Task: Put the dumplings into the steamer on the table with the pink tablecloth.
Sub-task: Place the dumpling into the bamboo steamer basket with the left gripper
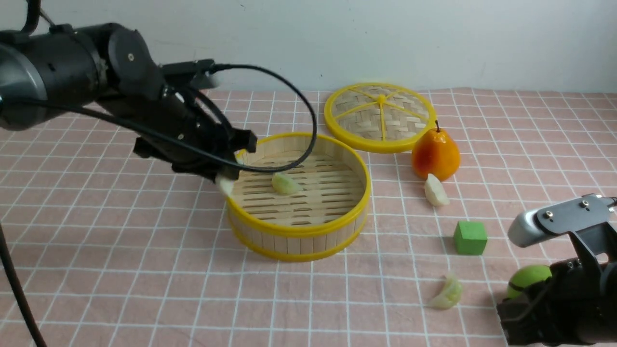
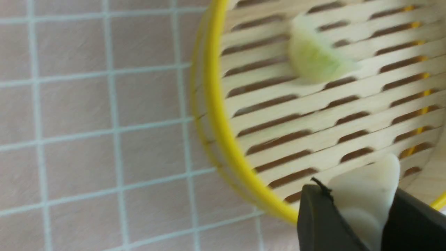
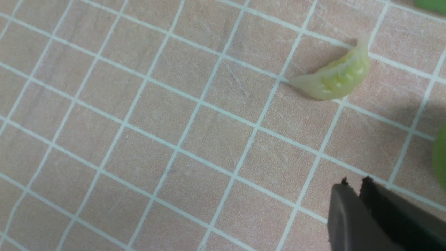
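Far left: left hand (image 1: 224, 179), pinching cream dumpling (image 2: 366, 188) right over the left rim of the steamer (image 1: 299, 241). Shows only as a pale tip under the dark hand in the front view; plainer in the left wrist view, though blurred and cut off at the edge. Inside the steamer, on the slats: greenish dumpling (image 1: 285, 183), lying loose. Close behind, flat on the pink tablecloth (image 1: 120, 250) of the worktop (image 1: 337, 308): woven lid (image 1: 381, 113); touching the steamer or not, cannot tell. Further right: pear (image 1: 435, 154), white dumpling (image 1: 435, 190) just in front of it, pleated dumpling (image 1: 448, 292) nearer the front, green cube (image 1: 470, 237) between those two. Far right: green ball (image 1: 528, 280), half hidden by the right arm (image 1: 569, 299). Right hand (image 3: 353, 184) visible in the front view; in its wrist view, pressed nearly together, pinching nothing, near the pleated dumpling but apart from it.
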Controlling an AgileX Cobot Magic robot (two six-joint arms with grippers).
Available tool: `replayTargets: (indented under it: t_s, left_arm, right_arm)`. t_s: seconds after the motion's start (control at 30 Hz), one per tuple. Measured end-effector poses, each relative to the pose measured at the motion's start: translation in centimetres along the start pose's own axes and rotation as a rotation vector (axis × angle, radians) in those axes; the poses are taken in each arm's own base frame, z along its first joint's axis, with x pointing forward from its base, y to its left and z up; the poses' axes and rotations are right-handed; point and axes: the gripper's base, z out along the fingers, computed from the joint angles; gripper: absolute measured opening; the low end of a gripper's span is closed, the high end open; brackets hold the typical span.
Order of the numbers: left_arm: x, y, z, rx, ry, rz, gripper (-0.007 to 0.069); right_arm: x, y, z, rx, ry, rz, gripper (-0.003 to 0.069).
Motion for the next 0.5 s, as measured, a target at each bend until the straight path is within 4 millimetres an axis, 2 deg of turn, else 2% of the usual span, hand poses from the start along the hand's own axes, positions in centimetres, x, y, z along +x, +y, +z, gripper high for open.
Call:
replayTargets:
  t_s: [0.07,0.2,0.27,0.43,0.5]
  left_arm:
    - [0.1,-0.7,1.0,0.005,-0.007,0.022,0.0179]
    - [1.4,-1.6,5.6,-0.032,0.051,0.06,0.0179]
    - [2.0,-1.8,7.2,-0.046,0.067,0.076,0.0179]
    - [2.6,-2.8,8.5,-0.046,0.059,0.121,0.0211]
    - [2.7,-3.5,8.7,-0.037,0.049,0.134,0.0261]
  right_arm:
    - [0.0,0.0,0.0,-0.001,0.0,0.001,0.0062]
    - [0.0,0.0,0.0,0.0,0.0,0.001,0.0062]
    - [0.0,0.0,0.0,0.0,0.0,0.001,0.0062]
    - [0.0,0.0,0.0,0.0,0.0,0.001,0.0063]
    - [0.0,0.0,0.0,0.0,0.0,0.001,0.0067]
